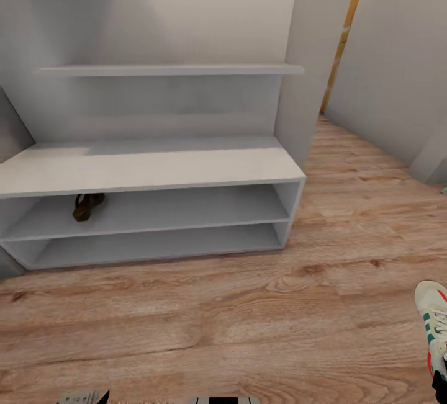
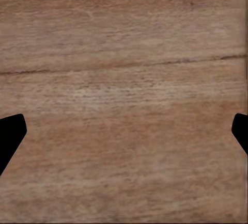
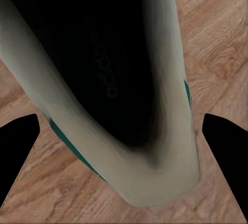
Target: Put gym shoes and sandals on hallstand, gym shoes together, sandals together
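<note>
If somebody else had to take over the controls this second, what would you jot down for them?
Left gripper: open, hanging over bare corridor floor, holding nothing.
Right gripper: open, fingers either side of a gym shoe, looking into its opening; not closed on it.
That gym shoe lies on the floor at the robot's right.
One sandal is on the hallstand, on its upper open tier, left end.
Done: one sandal racked.
Left: grasp this shoe, rack it, find the other gym shoe and sandal, and set each pair side by side.
</note>
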Robot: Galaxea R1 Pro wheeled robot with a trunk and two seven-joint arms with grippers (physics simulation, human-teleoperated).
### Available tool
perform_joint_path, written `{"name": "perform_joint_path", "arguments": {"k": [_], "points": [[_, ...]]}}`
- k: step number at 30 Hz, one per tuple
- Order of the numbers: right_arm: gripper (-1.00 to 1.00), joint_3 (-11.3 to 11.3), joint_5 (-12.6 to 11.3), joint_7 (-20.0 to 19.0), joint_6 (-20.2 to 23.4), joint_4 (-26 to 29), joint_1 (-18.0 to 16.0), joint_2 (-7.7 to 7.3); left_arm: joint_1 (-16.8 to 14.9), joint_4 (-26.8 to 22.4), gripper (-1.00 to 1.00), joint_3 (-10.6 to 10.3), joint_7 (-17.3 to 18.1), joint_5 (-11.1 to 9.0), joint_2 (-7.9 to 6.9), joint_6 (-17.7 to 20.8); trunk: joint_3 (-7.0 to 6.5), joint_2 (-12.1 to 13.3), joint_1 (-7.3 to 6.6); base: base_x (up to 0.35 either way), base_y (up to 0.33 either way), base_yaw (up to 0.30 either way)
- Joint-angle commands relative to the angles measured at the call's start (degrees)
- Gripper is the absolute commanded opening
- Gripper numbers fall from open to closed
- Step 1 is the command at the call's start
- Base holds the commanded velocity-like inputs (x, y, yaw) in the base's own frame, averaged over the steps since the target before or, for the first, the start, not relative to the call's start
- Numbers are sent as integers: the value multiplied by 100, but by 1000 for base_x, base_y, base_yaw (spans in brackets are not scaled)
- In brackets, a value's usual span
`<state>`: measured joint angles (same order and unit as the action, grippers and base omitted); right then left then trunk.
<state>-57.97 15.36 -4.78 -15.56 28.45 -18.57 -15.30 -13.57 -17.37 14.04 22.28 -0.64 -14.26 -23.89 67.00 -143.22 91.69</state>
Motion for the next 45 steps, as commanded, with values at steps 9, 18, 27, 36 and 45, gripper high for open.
{"name": "perform_joint_path", "arguments": {"k": [9, 18, 27, 36, 45], "points": [[-100, -48, 26, -49, -16, -8, -7, 9, -5, 9, 100, 54, 60, -9, -12, 2, -2, -2, -2, -84, -56, 82], [-100, -36, 28, -49, -9, -6, -7, 156, -52, -36, 100, 48, 894, 9, -116, -27, -2, -2, -2, -5, -3, 5], [-100, 443, 486, -65, -2, -89, -7, 727, -214, -167, 100, 571, 3782, -454, -589, 70, -2, -2, -2, 0, 0, 0], [-100, 1956, 751, -12, 362, -76, -18, 1402, -202, -161, 100, 1026, 4356, -759, -678, 4, -2, -2, -2, 0, 0, 0], [-100, 2533, 782, 35, 2402, 41, -744, 2118, -93, -169, 100, 1071, 4396, -789, -693, -145, -2, -2, -2, 0, 0, 0]]}}
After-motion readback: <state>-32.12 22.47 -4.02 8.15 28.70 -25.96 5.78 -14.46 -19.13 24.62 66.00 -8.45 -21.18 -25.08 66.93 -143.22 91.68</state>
